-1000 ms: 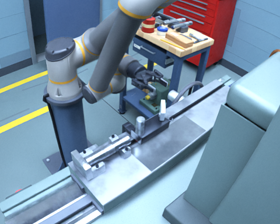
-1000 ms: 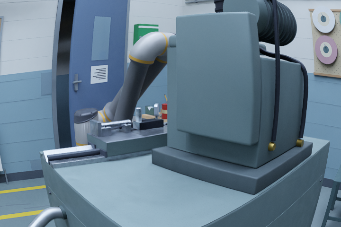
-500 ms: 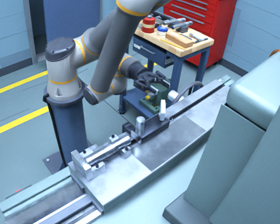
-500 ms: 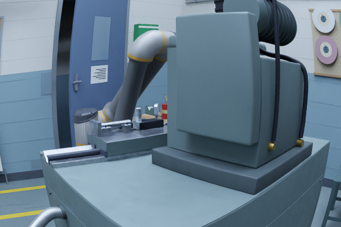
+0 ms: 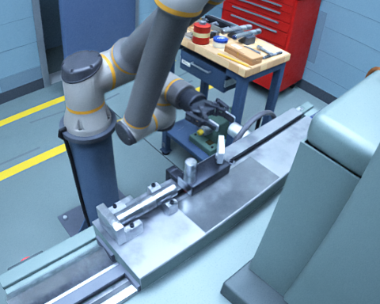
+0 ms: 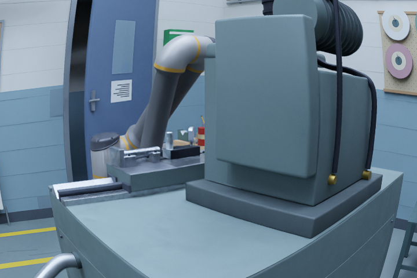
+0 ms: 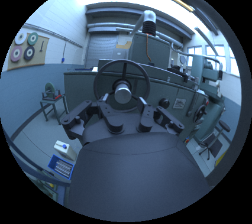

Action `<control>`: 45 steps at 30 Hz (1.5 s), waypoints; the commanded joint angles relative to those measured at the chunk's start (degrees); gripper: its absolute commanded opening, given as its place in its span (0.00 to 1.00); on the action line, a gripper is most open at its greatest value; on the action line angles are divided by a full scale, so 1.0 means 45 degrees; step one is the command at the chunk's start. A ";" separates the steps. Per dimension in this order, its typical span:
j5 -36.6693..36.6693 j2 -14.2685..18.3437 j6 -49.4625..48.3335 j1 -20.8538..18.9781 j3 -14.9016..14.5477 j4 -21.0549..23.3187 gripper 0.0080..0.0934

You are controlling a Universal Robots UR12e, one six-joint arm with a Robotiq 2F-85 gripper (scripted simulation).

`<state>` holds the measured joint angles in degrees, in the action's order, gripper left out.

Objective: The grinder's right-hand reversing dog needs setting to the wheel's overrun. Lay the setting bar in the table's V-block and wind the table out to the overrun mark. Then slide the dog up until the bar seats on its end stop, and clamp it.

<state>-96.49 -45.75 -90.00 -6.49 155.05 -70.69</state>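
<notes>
The polished setting bar (image 5: 147, 202) lies in the V-block (image 5: 124, 217) on the grinder table, its right end pointing at the dark reversing dog (image 5: 199, 171) with its upright clamp pin (image 5: 190, 169) and pale lever (image 5: 220, 149). My gripper (image 7: 122, 103) is open and empty, held out in front of the machine, facing the table handwheel (image 7: 122, 84). The handwheel's silver hub knob (image 7: 122, 92) shows between my fingers. In the side camera the gripper (image 5: 217, 112) hovers beside the table's front rail, right of the dog.
A blue tray of rods (image 7: 61, 167) and a white bottle (image 7: 65, 149) sit on the floor to my left. Behind the arm stands a workbench (image 5: 234, 54) with tools and a red cabinet (image 5: 278, 9). The wheel head housing (image 6: 281, 108) rises over the table.
</notes>
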 commanded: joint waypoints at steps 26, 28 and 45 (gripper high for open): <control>0.0178 -0.0424 0.0000 0.0178 -0.0638 -0.1057 0.70; 0.0188 -0.0448 0.0000 0.0188 -0.0683 -0.1126 0.70; 0.0258 -0.0595 0.0000 0.0257 -0.0996 -0.1585 0.70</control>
<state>-95.33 -48.40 -90.00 -5.33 150.55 -77.85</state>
